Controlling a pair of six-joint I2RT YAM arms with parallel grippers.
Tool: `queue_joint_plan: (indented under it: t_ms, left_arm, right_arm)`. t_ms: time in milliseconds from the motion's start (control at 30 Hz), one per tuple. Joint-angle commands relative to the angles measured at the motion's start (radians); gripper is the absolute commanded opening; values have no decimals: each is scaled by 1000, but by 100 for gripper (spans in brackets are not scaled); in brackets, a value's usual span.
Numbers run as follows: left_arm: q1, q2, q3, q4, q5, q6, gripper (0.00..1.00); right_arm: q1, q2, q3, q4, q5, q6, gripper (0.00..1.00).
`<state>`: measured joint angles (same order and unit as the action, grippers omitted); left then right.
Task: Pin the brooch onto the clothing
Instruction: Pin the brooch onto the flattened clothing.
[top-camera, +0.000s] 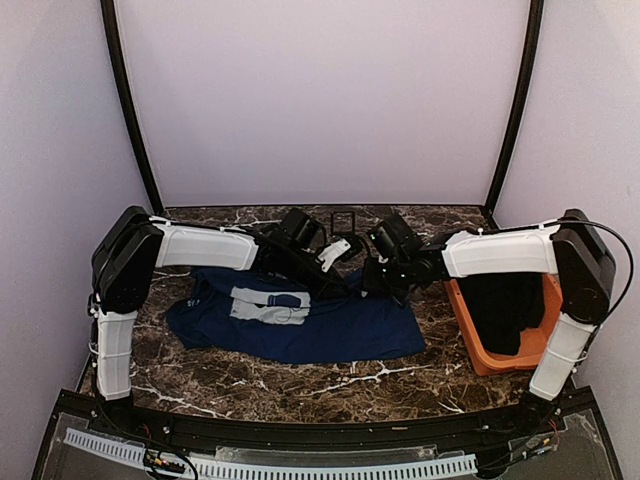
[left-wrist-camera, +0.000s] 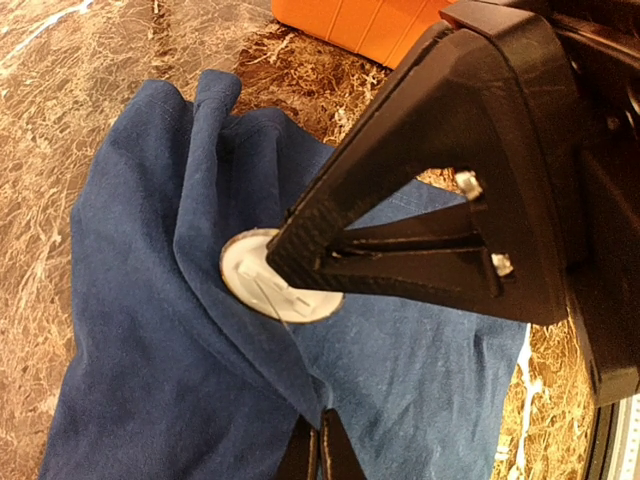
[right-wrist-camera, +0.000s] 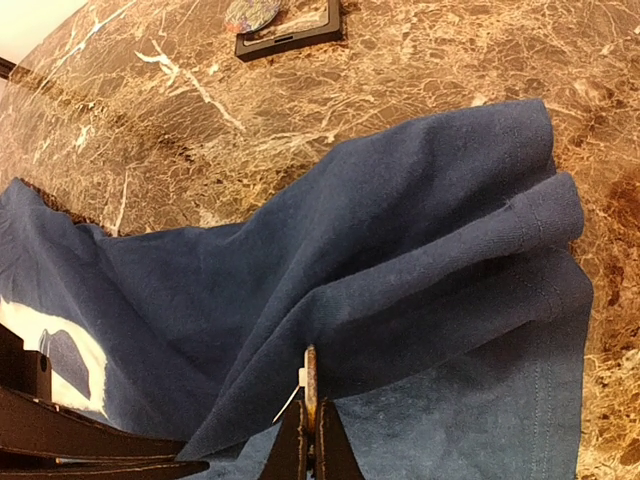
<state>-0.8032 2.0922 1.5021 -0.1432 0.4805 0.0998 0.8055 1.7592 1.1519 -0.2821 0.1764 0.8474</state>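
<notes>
Closest to the left wrist lens, the left gripper (left-wrist-camera: 320, 432) has its fingers pressed together on a raised fold of the navy T-shirt (left-wrist-camera: 150, 320), and the ridge of cloth runs straight into the tips. Just beyond that fold sits the brooch (left-wrist-camera: 248, 276), white back and thin pin facing the lens, lying against the blue cloth and partly covered by the black fingers of the other arm. Seen from its own wrist, the right gripper (right-wrist-camera: 309, 425) is closed tight on the brooch, which shows edge-on as a thin sliver between the tips. From above, both arms meet over the far middle part of the T-shirt, which lies rumpled across the brown marbled surface (top-camera: 300, 385), its pale chest print (top-camera: 268, 305) to the left of the two grippers. A small black case (top-camera: 343, 220) sits near the far edge of the surface, apart from the cloth. An orange bin (top-camera: 470, 335) at the right holds a black garment (top-camera: 505, 305).
</notes>
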Motion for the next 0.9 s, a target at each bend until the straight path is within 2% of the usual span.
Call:
queue_joint_plan:
  t_ms: [0,500,867]
  left_arm:
    - [-1,-69,-19,14,30,-4,1]
    - [0,-69,-22,18,8,-5,1]
    - [0,-72,-14,-15,-36,23,1]
  right_arm:
    - [9,22,35,3,10,2,0]
    - [45,24,37,0,-20,-87,0]
    - [51,-3,3,-34,29,-105,0]
